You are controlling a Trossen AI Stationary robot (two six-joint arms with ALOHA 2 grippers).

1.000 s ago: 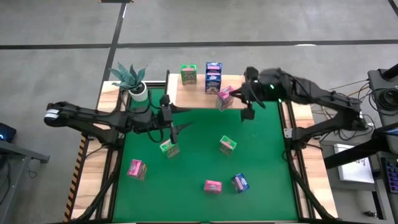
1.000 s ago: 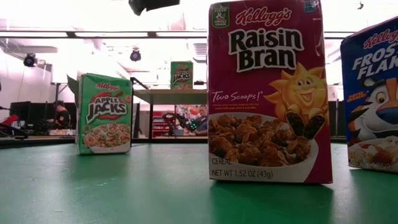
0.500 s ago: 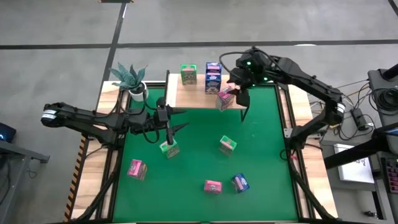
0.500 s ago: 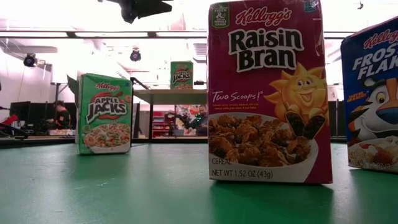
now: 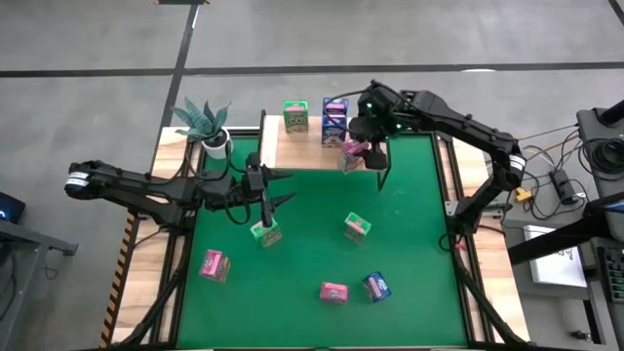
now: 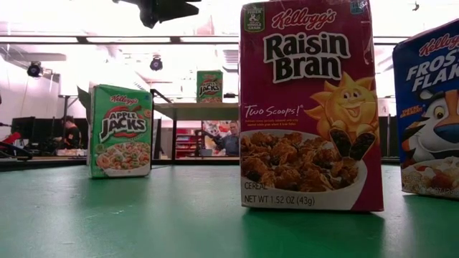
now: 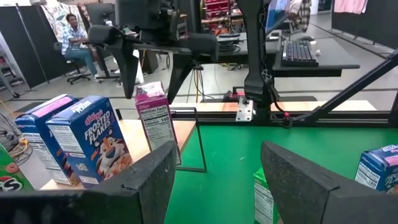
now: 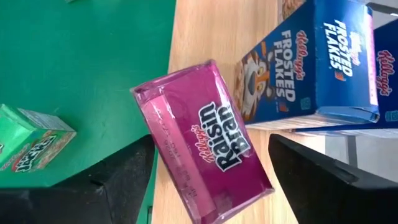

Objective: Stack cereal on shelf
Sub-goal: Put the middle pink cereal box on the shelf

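Black right end effector [image 5: 363, 136] spread above pink cereal box [image 5: 352, 154].

Grey floor [image 5: 390, 34], potted plant [image 5: 207, 125], seated person [image 7: 76, 38], keyboard desk [image 7: 311, 59]

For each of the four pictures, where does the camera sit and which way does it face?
High: overhead, looking down on both arms, shelf.
Low: at tabletop height, facing a Raisin Bran box; an arm part at top.
Left wrist: behind its own fingers, facing the right tool.
Right wrist: above the shelf, looking down.
Both wrist views share the pink box.
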